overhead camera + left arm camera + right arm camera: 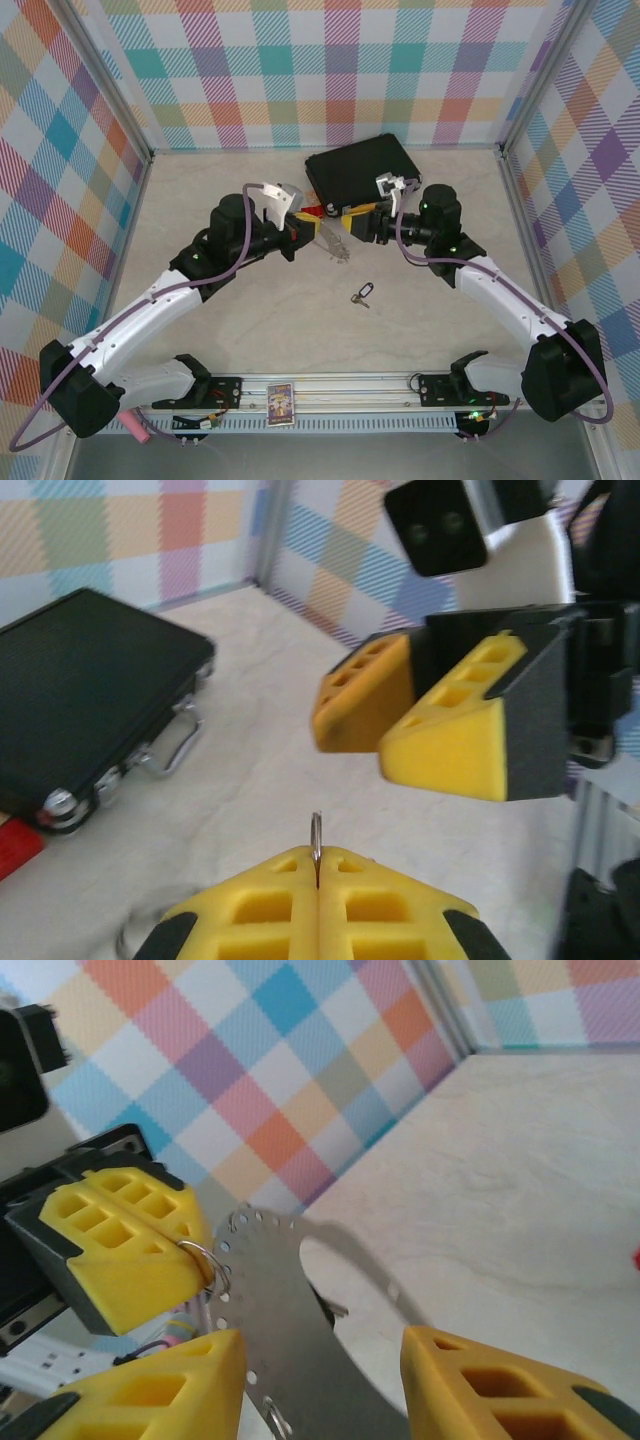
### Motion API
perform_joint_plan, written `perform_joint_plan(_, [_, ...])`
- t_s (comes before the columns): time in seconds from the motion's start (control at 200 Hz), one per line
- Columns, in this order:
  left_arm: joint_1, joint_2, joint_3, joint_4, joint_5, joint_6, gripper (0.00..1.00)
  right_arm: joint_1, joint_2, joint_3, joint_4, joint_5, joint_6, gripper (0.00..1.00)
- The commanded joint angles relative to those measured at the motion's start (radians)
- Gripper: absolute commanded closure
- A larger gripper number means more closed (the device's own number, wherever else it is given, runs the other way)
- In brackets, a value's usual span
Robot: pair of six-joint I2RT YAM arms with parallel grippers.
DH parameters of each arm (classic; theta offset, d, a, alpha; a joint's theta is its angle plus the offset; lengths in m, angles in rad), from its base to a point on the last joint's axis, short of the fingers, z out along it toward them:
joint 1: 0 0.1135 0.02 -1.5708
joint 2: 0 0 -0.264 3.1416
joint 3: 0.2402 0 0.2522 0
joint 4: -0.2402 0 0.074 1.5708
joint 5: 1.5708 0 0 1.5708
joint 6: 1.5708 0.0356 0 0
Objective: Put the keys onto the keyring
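Note:
The keyring (270,1330), a flat grey metal ring with small holes round its rim, hangs in the air between my two grippers (333,238). My left gripper (317,865) is shut on a small wire loop (207,1260) at the keyring's rim; only a thin metal edge (316,838) sticks up from its pads. My right gripper (325,1400) is open, its fingers either side of the ring, the left finger (170,1390) close to the metal. One key (362,293), silver with a black-edged white oval tag, lies on the table in front. A small dark piece (335,1307) peeks from behind the ring.
A shut black case (362,170) with a silver handle (170,742) lies at the back of the table, just behind the grippers. A small red tag (312,210) lies beside it. Plaid walls close the table on three sides.

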Motion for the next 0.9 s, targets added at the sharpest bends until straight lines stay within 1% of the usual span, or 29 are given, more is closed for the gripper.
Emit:
perform_joint_plan(0.0, [0.007, -0.034, -0.020, 0.083, 0.165, -0.011, 1.00, 0.024, 0.007, 0.014, 0.091, -0.114, 0.000, 0.57])
perform_joint_plan(0.075, [0.009, -0.041, -0.030, 0.098, 0.165, -0.013, 1.00, 0.036, 0.004, 0.011, 0.100, -0.114, -0.008, 0.57])
perform_joint_plan(0.16, [0.009, -0.044, -0.037, 0.112, 0.168, -0.019, 1.00, 0.039, -0.007, -0.005, 0.119, -0.109, -0.007, 0.62])
perform_joint_plan(0.36, [0.009, -0.038, -0.036, 0.127, 0.192, -0.040, 1.00, 0.039, -0.040, -0.035, 0.125, -0.089, -0.018, 0.66])
perform_joint_plan(0.485, [0.012, -0.037, -0.034, 0.134, 0.194, -0.054, 1.00, 0.039, -0.066, -0.052, 0.094, -0.033, -0.028, 0.67])
perform_joint_plan(0.61, [0.011, -0.033, -0.034, 0.139, 0.200, -0.066, 1.00, 0.040, -0.096, -0.086, 0.112, 0.010, -0.032, 0.68])
perform_joint_plan(0.895, [0.011, -0.009, -0.022, 0.136, 0.205, -0.083, 1.00, 0.040, -0.111, -0.096, 0.160, -0.051, -0.036, 0.69])
